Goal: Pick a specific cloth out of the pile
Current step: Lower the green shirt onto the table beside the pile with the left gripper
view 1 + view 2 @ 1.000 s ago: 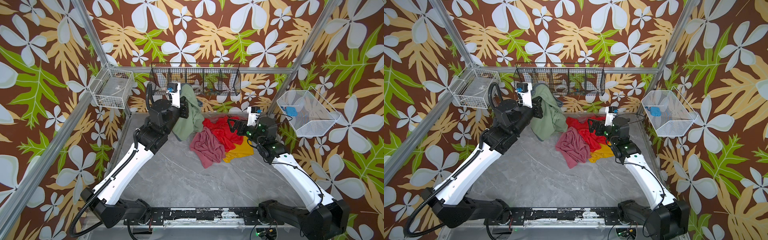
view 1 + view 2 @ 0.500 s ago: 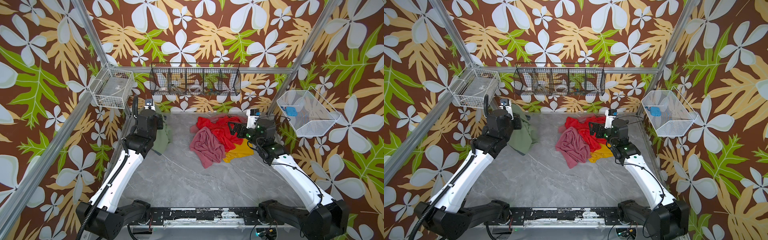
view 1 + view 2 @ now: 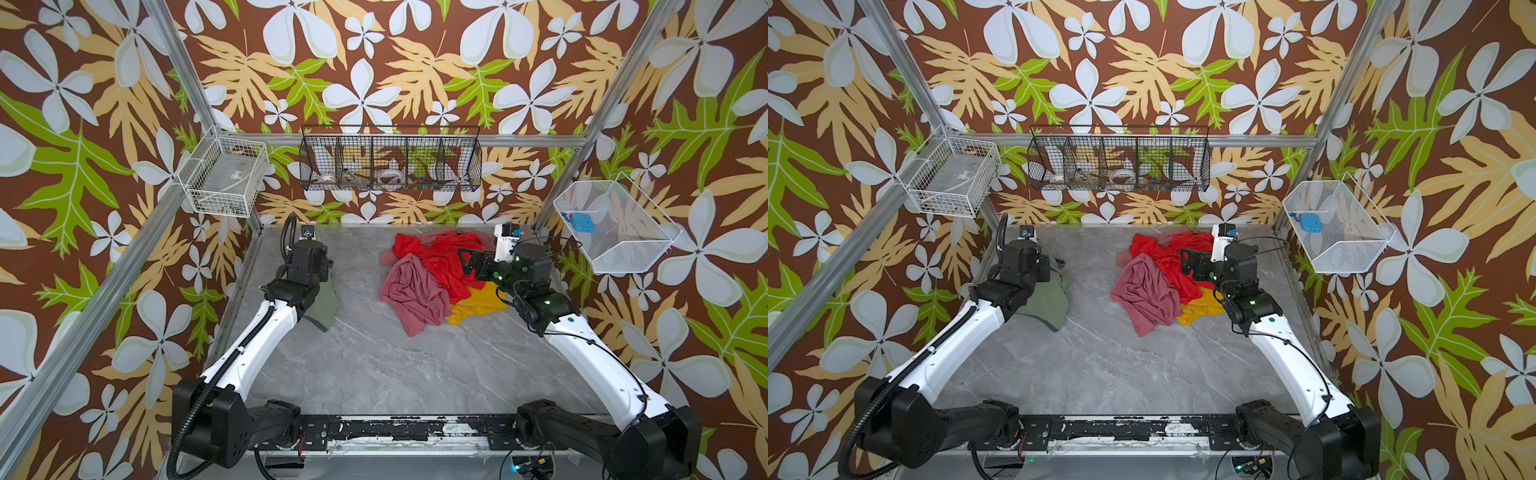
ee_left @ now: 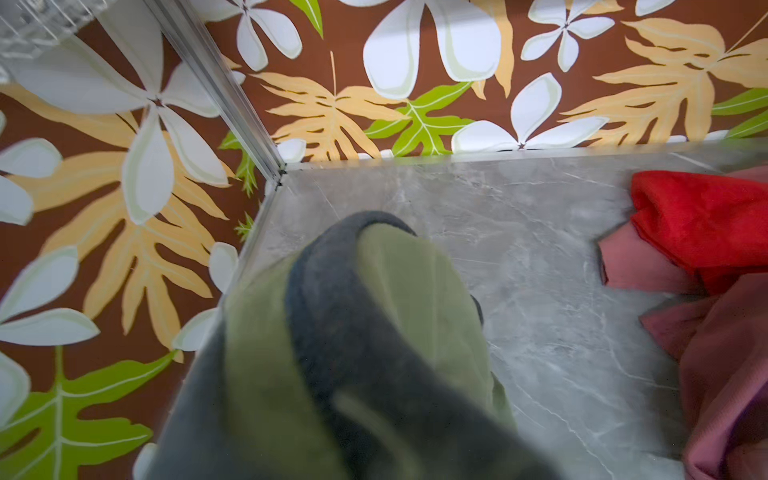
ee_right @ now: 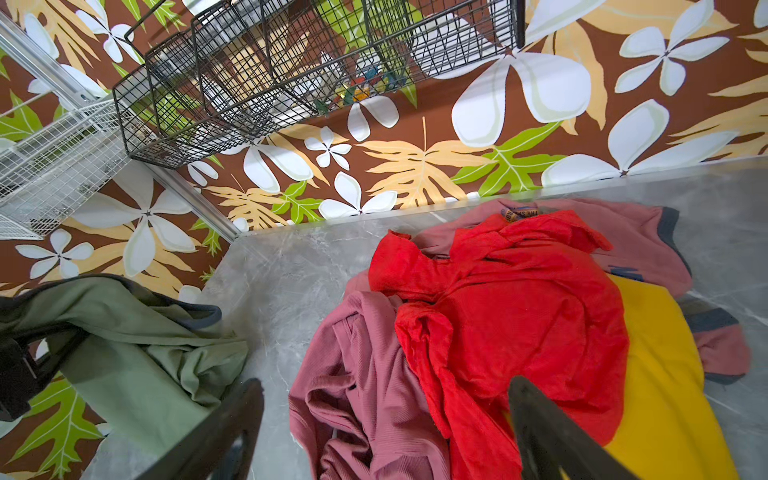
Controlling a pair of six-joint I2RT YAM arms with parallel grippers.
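Cloth (image 3: 1050, 303) sage green, grey-trimmed, crumpled; well apart from pile (image 3: 1158, 282).

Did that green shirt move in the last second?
Yes. The green cloth was up by the black wire basket; now it is lower and further left, near the left edge of the table, away from that basket.

You have on the table one sage-green cloth (image 3: 1050, 303), one bright red cloth (image 3: 436, 257) and one mustard-yellow cloth (image 3: 478, 307). The dusty-pink cloth (image 3: 415, 291) may be one piece or two; you cannot tell. Two white wire baskets (image 3: 224, 178) (image 3: 615, 232), one black wire basket (image 3: 390, 166), one blue item (image 3: 579, 222).
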